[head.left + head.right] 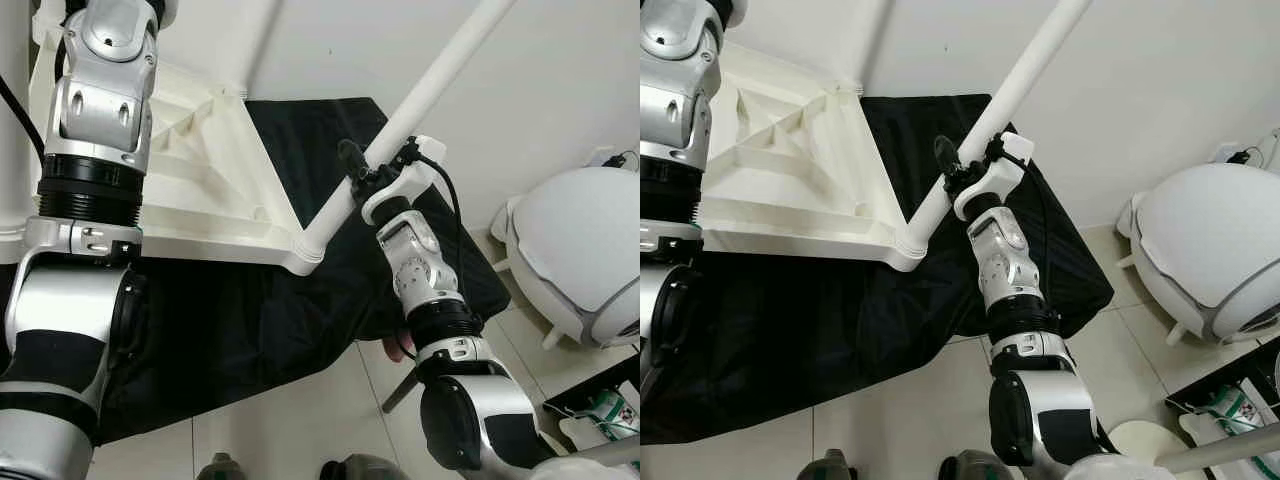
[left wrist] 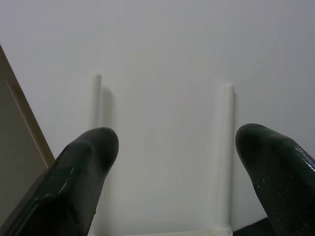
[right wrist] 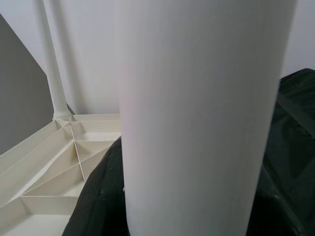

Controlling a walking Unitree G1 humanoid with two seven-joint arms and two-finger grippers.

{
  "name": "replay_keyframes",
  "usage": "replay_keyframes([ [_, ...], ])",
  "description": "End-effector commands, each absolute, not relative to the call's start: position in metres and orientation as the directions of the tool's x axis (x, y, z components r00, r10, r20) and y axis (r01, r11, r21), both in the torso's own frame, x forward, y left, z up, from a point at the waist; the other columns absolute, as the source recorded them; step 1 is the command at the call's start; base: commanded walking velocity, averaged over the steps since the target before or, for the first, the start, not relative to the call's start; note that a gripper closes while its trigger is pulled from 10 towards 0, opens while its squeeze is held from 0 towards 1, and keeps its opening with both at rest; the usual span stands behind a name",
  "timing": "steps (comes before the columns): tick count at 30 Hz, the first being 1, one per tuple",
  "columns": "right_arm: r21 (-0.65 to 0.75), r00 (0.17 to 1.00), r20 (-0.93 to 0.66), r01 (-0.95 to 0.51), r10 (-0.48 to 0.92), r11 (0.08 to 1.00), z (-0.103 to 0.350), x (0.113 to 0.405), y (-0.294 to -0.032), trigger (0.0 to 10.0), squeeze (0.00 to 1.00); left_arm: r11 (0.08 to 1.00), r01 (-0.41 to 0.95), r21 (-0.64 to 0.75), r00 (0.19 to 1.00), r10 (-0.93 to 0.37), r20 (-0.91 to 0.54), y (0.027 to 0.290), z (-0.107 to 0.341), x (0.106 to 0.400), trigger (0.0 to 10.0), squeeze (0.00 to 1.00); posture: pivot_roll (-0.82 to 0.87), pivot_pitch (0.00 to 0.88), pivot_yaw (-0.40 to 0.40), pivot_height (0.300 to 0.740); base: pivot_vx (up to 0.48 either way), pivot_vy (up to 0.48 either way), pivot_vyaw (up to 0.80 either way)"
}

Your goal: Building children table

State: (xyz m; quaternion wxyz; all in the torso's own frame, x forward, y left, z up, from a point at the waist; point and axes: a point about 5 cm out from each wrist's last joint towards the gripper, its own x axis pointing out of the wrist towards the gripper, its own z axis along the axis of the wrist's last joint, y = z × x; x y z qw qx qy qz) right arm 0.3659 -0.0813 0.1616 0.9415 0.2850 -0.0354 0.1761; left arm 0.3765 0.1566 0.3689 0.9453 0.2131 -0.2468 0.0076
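Right gripper [image 1: 958, 165]: clamped around leg [image 1: 1015, 85] at tabletop [image 1: 790, 190] corner.
Left gripper [image 2: 174, 147]: fingers spread, empty, facing wall.
Writing: none legible.

tabletop [image 1: 200, 180] on cloth [image 1: 250, 320] | leg [image 1: 420, 95] in tabletop's right corner | chair [image 1: 585, 255] far right

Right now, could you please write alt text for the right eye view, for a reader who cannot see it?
The right gripper is closed around a white table leg that sits in the corner of an upside-down white tabletop. The tabletop lies on a black cloth over a table on a tiled floor, beside a white wall.
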Motion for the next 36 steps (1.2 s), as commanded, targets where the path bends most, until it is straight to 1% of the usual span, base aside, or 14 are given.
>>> replay_keyframes([
  [1,0.661,0.91,-0.234,-0.108,0.341,0.743,0.061,0.329,-0.066,0.0,0.0,0.927,-0.048,0.371,0.924,-0.099,0.369,0.15,0.336,0.379,10.0,0.0,0.06,0.046,0.036,0.74,0.0,0.0,0.0],
  [2,0.661,0.91,-0.234,-0.108,0.341,0.743,0.061,0.329,-0.066,0.0,0.0,0.927,-0.048,0.371,0.924,-0.099,0.369,0.15,0.336,0.379,10.0,0.0,0.06,0.046,0.036,0.74,0.0,0.0,0.0],
  [4,0.66,0.914,-0.256,-0.074,0.316,0.748,0.054,0.327,-0.074,0.0,0.0,0.942,0.009,0.335,0.948,-0.115,0.297,0.143,0.31,0.377,10.0,0.0,0.05,0.052,0.041,0.74,0.0,0.0,0.0],
  [5,0.66,0.914,-0.256,-0.074,0.316,0.748,0.054,0.327,-0.074,0.0,0.0,0.942,0.009,0.335,0.948,-0.115,0.297,0.143,0.31,0.377,10.0,0.0,0.05,0.052,0.041,0.74,0.0,0.0,0.0],
  [8,0.659,0.92,-0.277,-0.029,0.279,0.752,0.045,0.323,-0.085,0.0,0.0,0.95,0.074,0.304,0.971,-0.138,0.193,0.131,0.271,0.368,10.0,0.0,0.05,0.059,0.041,0.74,0.0,0.0,0.0],
  [10,0.66,0.922,-0.282,-0.015,0.266,0.751,0.042,0.322,-0.089,0.0,0.0,0.952,0.081,0.296,0.976,-0.136,0.17,0.129,0.262,0.366,10.0,0.0,0.05,0.059,0.041,0.74,0.0,0.0,0.0],
  [13,0.692,0.929,-0.315,0.085,0.194,0.717,0.029,0.313,-0.108,0.0,0.0,0.958,0.061,0.279,0.988,-0.097,0.117,0.132,0.243,0.36,10.0,0.0,0.05,0.067,0.036,0.74,0.0,0.0,0.0],
  [15,0.763,0.945,-0.283,0.118,0.165,0.635,0.025,0.309,-0.12,0.0,0.0,0.957,0.024,0.289,0.992,-0.058,0.11,0.14,0.241,0.358,10.0,0.0,0.06,0.069,0.032,0.74,0.0,0.0,0.0],
  [20,0.792,0.963,-0.23,0.104,0.137,0.602,0.028,0.307,-0.13,0.0,0.0,0.956,0.005,0.294,0.994,-0.037,0.102,0.144,0.24,0.357,10.0,0.0,0.06,0.068,0.034,0.74,0.0,0.0,0.0],
  [22,0.833,0.977,-0.181,0.091,0.114,0.546,0.032,0.307,-0.142,0.0,0.0,0.951,-0.006,0.308,0.995,-0.026,0.1,0.146,0.24,0.355,10.0,0.0,0.06,0.066,0.035,0.74,0.0,0.0,0.0],
  [26,0.851,0.985,-0.142,0.07,0.099,0.52,0.036,0.308,-0.152,0.0,0.0,0.95,-0.011,0.313,0.995,-0.021,0.097,0.147,0.24,0.354,10.0,0.0,0.06,0.065,0.04,0.74,0.0,0.0,0.0],
  [29,0.85,0.986,-0.126,0.051,0.108,0.524,0.039,0.31,-0.153,0.0,0.0,0.948,-0.019,0.318,0.995,-0.014,0.1,0.147,0.241,0.353,10.0,0.0,0.05,0.061,0.043,0.74,0.0,0.0,0.0],
  [35,0.828,0.98,-0.096,-0.019,0.175,0.56,0.049,0.318,-0.142,0.0,0.0,0.94,-0.025,0.341,0.995,-0.01,0.099,0.138,0.244,0.352,10.0,0.0,0.05,0.061,0.043,0.74,0.0,0.0,0.0],
  [36,0.822,0.976,-0.098,-0.031,0.194,0.568,0.05,0.319,-0.139,2.4,0.0,0.937,-0.039,0.346,0.995,0.003,0.105,0.138,0.247,0.353,10.0,0.0,0.05,0.061,0.043,0.74,0.0,0.0,0.0],
])
